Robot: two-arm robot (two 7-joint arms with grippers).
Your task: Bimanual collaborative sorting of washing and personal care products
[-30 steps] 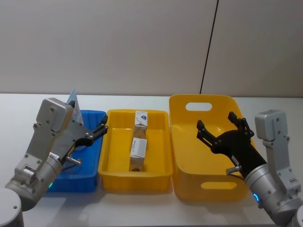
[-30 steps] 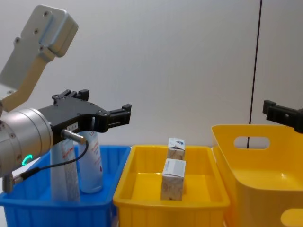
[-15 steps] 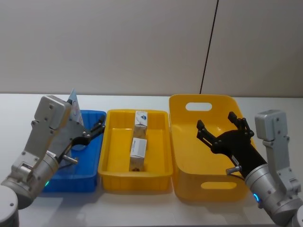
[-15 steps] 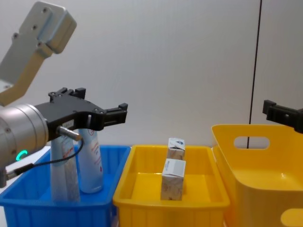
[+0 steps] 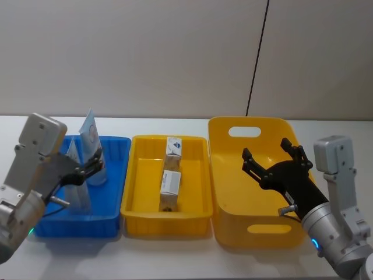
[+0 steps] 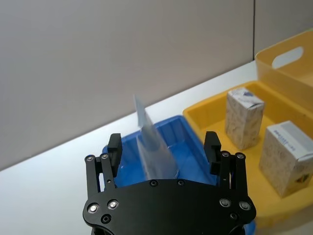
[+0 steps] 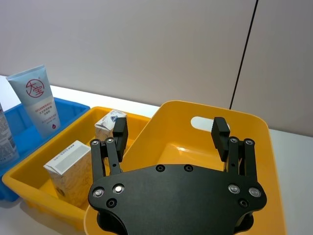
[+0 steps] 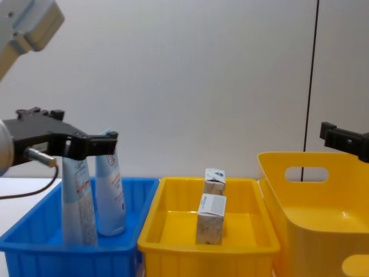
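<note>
Well, tubes (image 8: pixel 109 196) upright, left gripper (image 6: pixel 163 139) spread

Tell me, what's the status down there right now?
Left gripper open, by the squeeze tubes standing in blue bin. Right gripper open, over large yellow bin. Two cartons in small yellow bin. Nothing blocking.

Head view, desk (image 5: pixel 175 256): white, across the lower frame. Three bins stand on it in a row.

- Blue bin (image 5: pixel 81 227): lower left.
- Shallow yellow bin (image 5: pixel 166 224): centre, just beside the blue one.
- Deeper yellow bin (image 5: pixel 230 227): right, with oval handle cut-outs.

Grey wall (image 5: pixel 145 58): upper frame, with a thin dark vertical line (image 5: pixel 258 58) right of centre.
</note>
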